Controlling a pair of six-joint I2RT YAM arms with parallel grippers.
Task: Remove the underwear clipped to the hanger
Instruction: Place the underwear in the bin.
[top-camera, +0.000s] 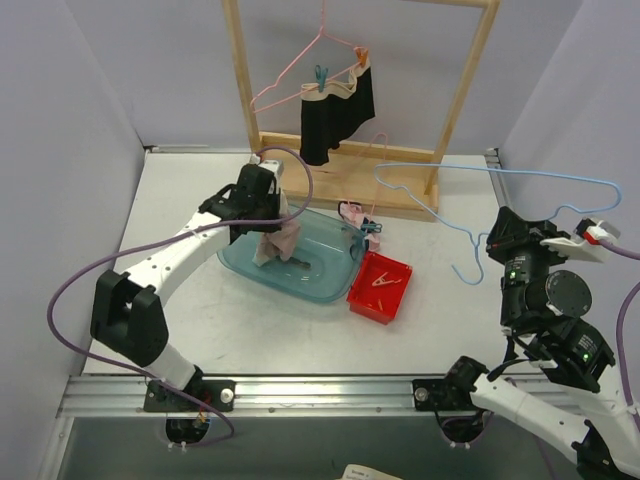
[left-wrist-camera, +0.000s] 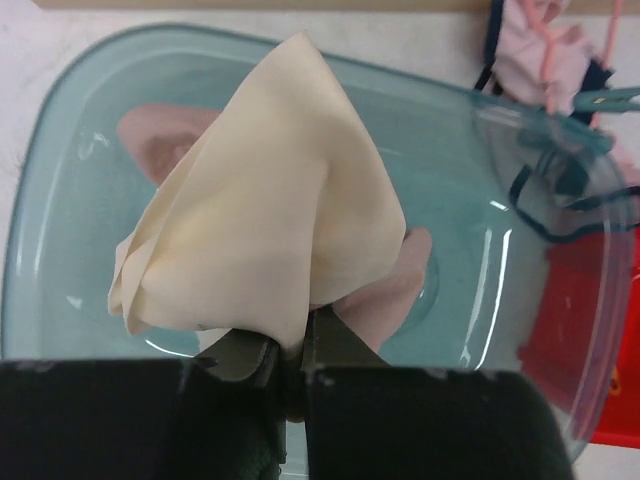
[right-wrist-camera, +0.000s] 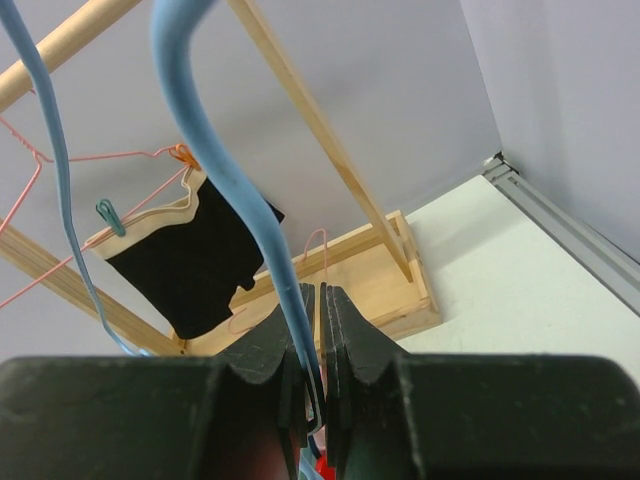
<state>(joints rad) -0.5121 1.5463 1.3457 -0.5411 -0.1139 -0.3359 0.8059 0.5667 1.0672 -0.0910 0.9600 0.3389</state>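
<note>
A black brief with a beige waistband (top-camera: 337, 115) hangs from a pink hanger (top-camera: 290, 80) on the wooden rack, held by a teal clothespin (top-camera: 320, 78) and an orange one (top-camera: 361, 55); it also shows in the right wrist view (right-wrist-camera: 195, 260). My left gripper (top-camera: 272, 212) is shut on a pale pink brief (left-wrist-camera: 270, 200), held above the teal basin (left-wrist-camera: 60, 200). A dark-trimmed pink brief (top-camera: 352, 213) lies at the basin's far edge. My right gripper (right-wrist-camera: 318, 330) is shut on a blue hanger (right-wrist-camera: 215, 170), held up at the right (top-camera: 500, 172).
A red tray (top-camera: 380, 287) holding a clothespin stands right of the basin (top-camera: 330, 285). The wooden rack (top-camera: 465, 90) stands at the back; its base (top-camera: 400, 195) is on the table. A thin pink hanger with clips (top-camera: 372, 228) lies beside the dark-trimmed brief.
</note>
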